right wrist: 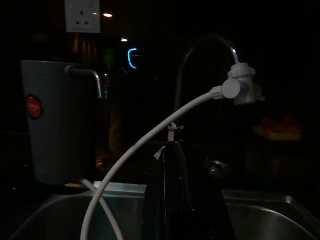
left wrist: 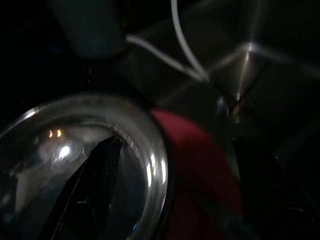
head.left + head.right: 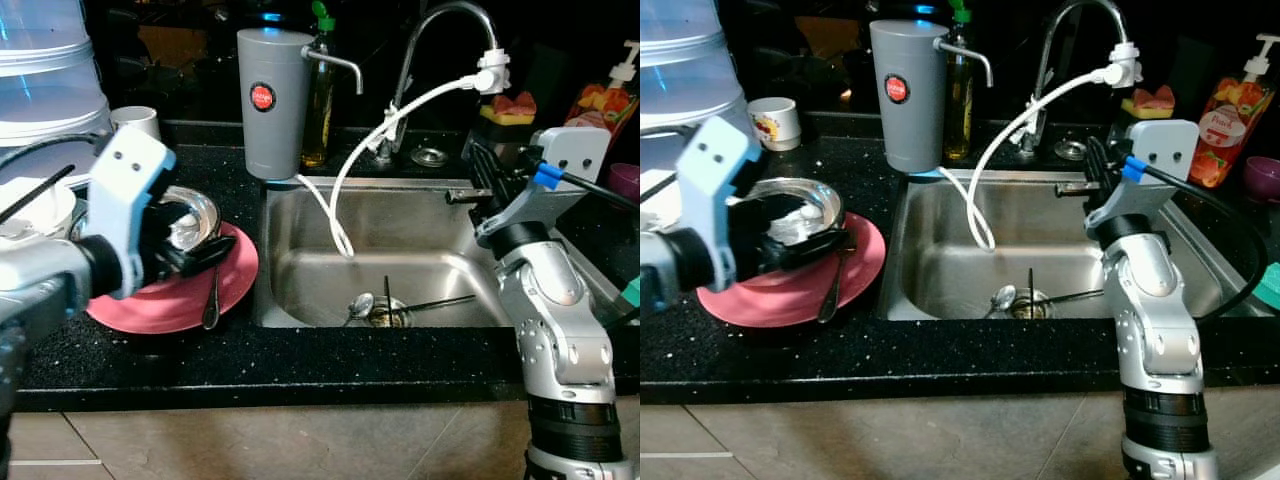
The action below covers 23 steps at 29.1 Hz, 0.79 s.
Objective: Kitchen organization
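Observation:
A steel bowl (image 3: 190,215) sits on a pink plate (image 3: 170,300) on the black counter left of the sink. A spoon (image 3: 211,305) lies on the plate beside it. My left gripper (image 3: 205,255) is open at the bowl's near-right rim. In the left wrist view one of its fingers (image 2: 95,190) reaches inside the bowl (image 2: 150,165) and the other stands outside over the plate. My right gripper (image 3: 487,170) is raised above the sink's right side, shut and holding nothing, pointing toward the faucet (image 1: 210,45).
The steel sink (image 3: 420,215) holds a spoon (image 3: 360,305) and other cutlery by the drain. A white hose (image 3: 400,115) hangs from the faucet into it. A grey water filter (image 3: 272,100), a white cup (image 3: 775,120), stacked clear containers (image 3: 45,70) and a soap bottle (image 3: 1230,100) line the back.

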### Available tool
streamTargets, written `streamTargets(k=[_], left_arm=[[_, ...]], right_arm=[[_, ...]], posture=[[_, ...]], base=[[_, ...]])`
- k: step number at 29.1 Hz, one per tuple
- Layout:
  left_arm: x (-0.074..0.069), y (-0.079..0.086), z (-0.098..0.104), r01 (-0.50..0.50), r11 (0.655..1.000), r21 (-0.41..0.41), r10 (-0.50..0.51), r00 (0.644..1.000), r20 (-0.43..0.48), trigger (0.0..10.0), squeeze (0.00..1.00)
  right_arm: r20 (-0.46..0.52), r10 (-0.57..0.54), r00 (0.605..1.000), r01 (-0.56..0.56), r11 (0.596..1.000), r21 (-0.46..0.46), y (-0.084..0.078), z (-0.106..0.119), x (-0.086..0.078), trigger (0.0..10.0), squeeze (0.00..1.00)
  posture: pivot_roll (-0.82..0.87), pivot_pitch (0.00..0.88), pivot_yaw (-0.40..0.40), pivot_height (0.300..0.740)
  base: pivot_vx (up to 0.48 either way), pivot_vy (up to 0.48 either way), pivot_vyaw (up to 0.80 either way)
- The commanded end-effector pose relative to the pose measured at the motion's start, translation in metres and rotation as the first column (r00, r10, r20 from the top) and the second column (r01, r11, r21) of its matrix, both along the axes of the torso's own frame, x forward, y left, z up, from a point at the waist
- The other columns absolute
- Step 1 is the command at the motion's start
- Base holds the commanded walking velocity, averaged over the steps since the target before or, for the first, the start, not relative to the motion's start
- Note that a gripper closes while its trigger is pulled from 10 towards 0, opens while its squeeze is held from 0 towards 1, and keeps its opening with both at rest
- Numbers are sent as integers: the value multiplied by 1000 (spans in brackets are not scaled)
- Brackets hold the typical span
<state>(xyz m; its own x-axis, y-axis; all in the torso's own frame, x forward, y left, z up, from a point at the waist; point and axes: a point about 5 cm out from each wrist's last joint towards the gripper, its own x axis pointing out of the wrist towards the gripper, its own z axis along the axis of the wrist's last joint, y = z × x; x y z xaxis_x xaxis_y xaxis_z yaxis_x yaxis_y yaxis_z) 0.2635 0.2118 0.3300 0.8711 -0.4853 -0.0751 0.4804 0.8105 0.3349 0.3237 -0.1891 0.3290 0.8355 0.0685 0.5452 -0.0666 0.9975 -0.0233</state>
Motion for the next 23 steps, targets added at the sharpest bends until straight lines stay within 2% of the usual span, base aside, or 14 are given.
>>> streamTargets(k=[1,11,12,15,22,23], left_arm=[[2,3,-5,7,999,52,-7,1000,-12,10000,0],[11,10,-9,45,990,132,-39,998,-49,10000,0],[14,12,-13,56,984,167,-47,997,-59,10000,0],[17,12,-17,62,980,190,-50,996,-69,10000,0],[25,13,-23,66,977,203,-51,996,-80,10000,0],[27,14,-24,62,976,208,-46,996,-80,8902,0]], right_arm=[[13,5,1000,-5,1000,1,2,2,0,10000,0],[19,6,1000,-6,1000,-1,3,2,-1,10000,0],[21,10,1000,-10,1000,-2,4,3,-1,10000,0],[23,17,1000,-17,1000,-3,5,3,-1,10000,0],[24,22,999,-22,1000,-1,6,4,-1,10000,0],[24,21,999,-21,1000,0,6,4,-1,10000,0]], posture=[[103,155,-79,740],[93,145,-73,740],[93,145,-73,740],[92,144,-72,740],[89,143,-72,740],[88,144,-70,740]], base=[[0,0,0],[0,0,0],[0,0,0],[0,0,0],[0,0,0],[0,0,0]])
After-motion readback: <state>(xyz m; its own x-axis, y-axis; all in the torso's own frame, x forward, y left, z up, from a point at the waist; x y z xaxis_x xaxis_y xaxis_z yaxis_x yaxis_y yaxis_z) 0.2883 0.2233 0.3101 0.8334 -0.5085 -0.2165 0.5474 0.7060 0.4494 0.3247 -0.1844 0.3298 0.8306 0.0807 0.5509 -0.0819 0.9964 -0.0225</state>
